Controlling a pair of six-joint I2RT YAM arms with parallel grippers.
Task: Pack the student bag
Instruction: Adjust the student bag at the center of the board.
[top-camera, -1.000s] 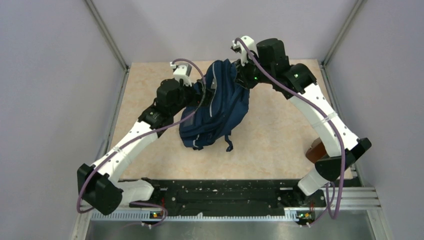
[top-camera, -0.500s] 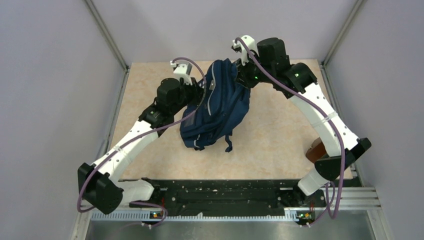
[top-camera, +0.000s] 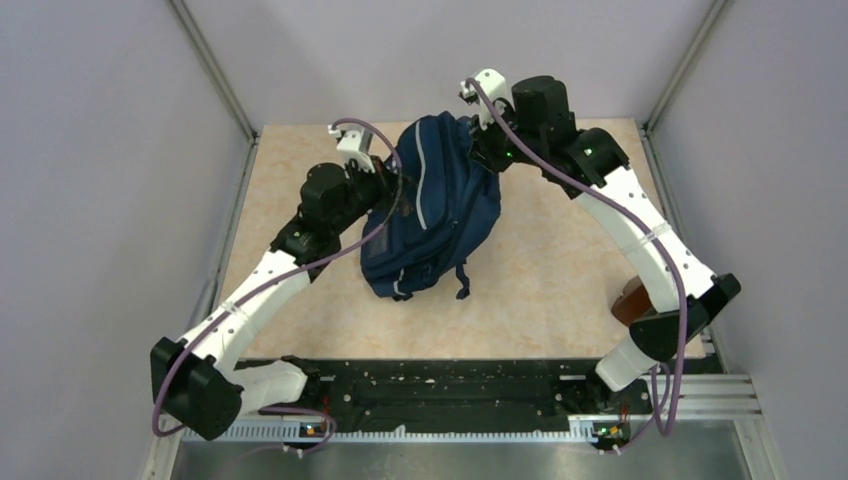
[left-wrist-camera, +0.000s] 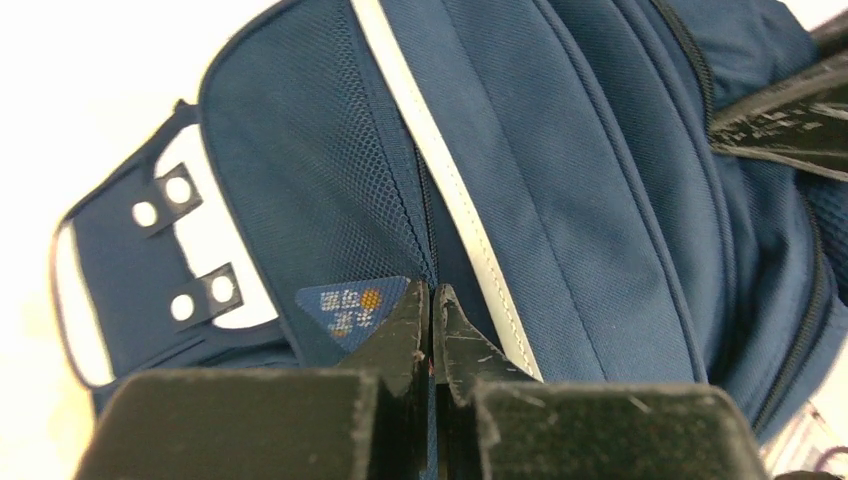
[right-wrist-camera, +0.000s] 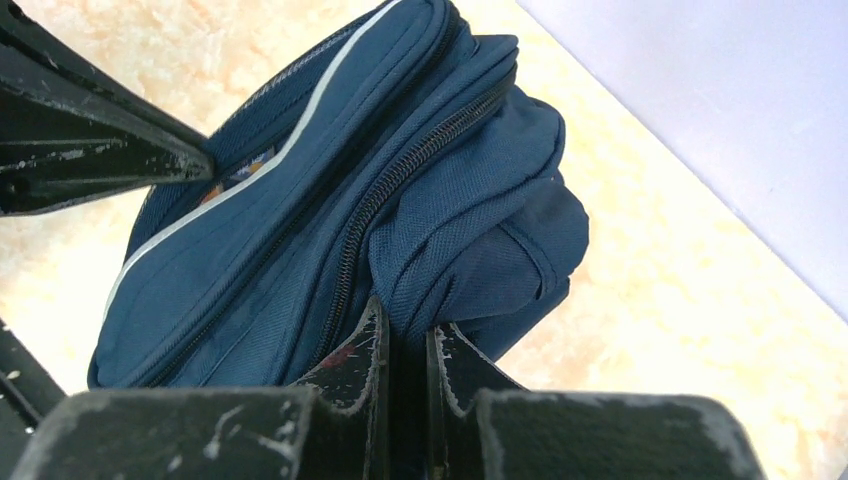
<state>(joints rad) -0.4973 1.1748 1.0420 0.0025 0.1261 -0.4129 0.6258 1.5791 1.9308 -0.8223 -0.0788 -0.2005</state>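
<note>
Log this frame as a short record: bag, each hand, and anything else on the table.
bag: student bag, navy, bunched between the two arms, lower end on the table
left hand: left hand shut, tips at a zip line on the bag's side; whether it pinches anything cannot be told
right hand: right hand shut on a fold of the bag's fabric
other: brown object at the table's right edge, half hidden behind the right arm
</note>
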